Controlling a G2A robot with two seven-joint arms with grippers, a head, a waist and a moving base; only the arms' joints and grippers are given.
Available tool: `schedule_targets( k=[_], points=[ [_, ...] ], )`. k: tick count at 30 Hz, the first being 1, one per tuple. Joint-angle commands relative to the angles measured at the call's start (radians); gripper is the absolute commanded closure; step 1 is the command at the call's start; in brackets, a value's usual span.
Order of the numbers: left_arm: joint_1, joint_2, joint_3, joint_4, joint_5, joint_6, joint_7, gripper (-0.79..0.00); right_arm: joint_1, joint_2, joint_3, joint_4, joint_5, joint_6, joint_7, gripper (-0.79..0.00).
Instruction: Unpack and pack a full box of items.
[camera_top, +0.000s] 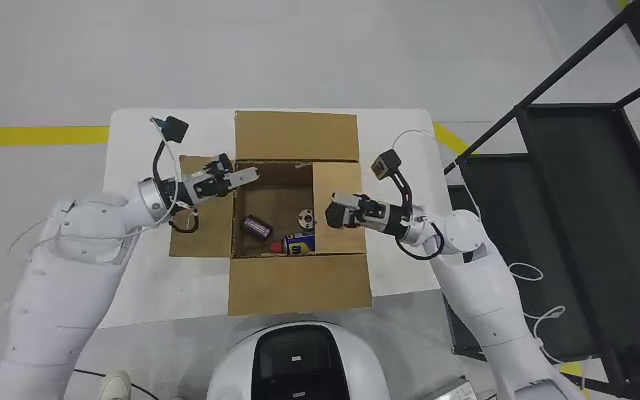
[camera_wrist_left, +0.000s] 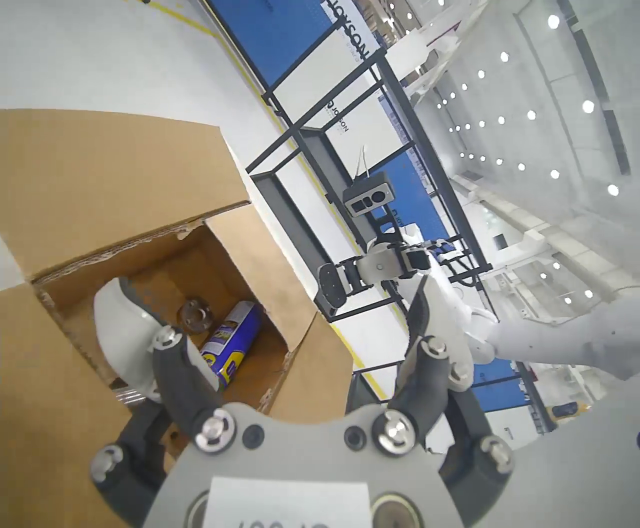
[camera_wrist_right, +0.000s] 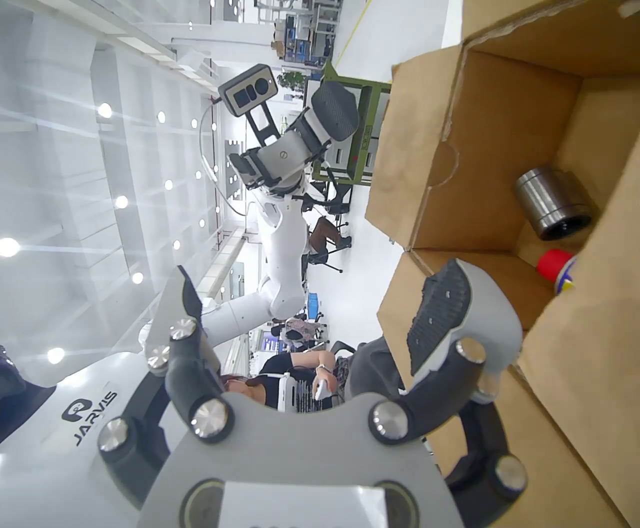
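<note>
- Box (camera_top: 296, 135): the open cardboard box sits on the white table (camera_top: 140, 140) between your two grippers, with three flaps folded outward and the one on your right gripper's side folded inward.
- Your left gripper (camera_top: 248, 177) hangs over the corner of the opening on its own side. Its fingers (camera_wrist_left: 125, 320) are spread wide with nothing between them.
- Your right gripper (camera_top: 330, 213) is at the opposite rim, over that side's flap. Its fingers (camera_wrist_right: 450, 305) are also spread wide and hold nothing.
- The blue spray can (camera_top: 298, 242) lies on its side on the box floor, below and nearer your right gripper. Its red cap (camera_wrist_right: 552, 262) points away from that gripper.
- A metal cylinder (camera_wrist_right: 555, 205) lies just beside the red cap, on the side away from your right gripper.
- A small round flanged piece (camera_wrist_left: 196, 314) rests just beside the can, almost under your right gripper.
</note>
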Motion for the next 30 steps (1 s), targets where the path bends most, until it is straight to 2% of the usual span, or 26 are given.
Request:
schedule_targets(
  k=[1, 5, 8, 23, 26, 30],
  points=[
    [-0.038, -0.014, 0.058, 0.033, -0.02, 0.033, 0.007, -0.785, -0.027, 0.006, 0.028, -0.016, -0.003, 0.006, -0.009, -0.785],
    [-0.094, -0.045, 0.167, 0.098, -0.004, 0.06, 0.055, -0.785, -0.057, 0.015, 0.061, -0.023, 0.011, 0.025, 0.006, -0.785],
    [-0.124, -0.063, 0.218, 0.147, 0.019, 0.067, 0.088, -0.785, -0.05, 0.019, 0.063, -0.013, 0.007, 0.052, 0.028, -0.785],
    [-0.121, -0.064, 0.219, 0.143, 0.02, 0.067, 0.092, -0.785, -0.052, 0.019, 0.062, -0.014, 0.004, 0.054, 0.024, -0.785],
    [-0.095, -0.066, 0.232, 0.089, 0.018, 0.075, 0.087, -0.785, -0.055, 0.019, 0.041, -0.021, 0.015, 0.08, 0.023, -0.785],
    [-0.113, -0.078, 0.261, 0.047, 0.03, 0.12, 0.091, -0.785, -0.036, 0.024, 0.035, 0.01, 0.045, 0.121, 0.077, -0.785]
  ],
)
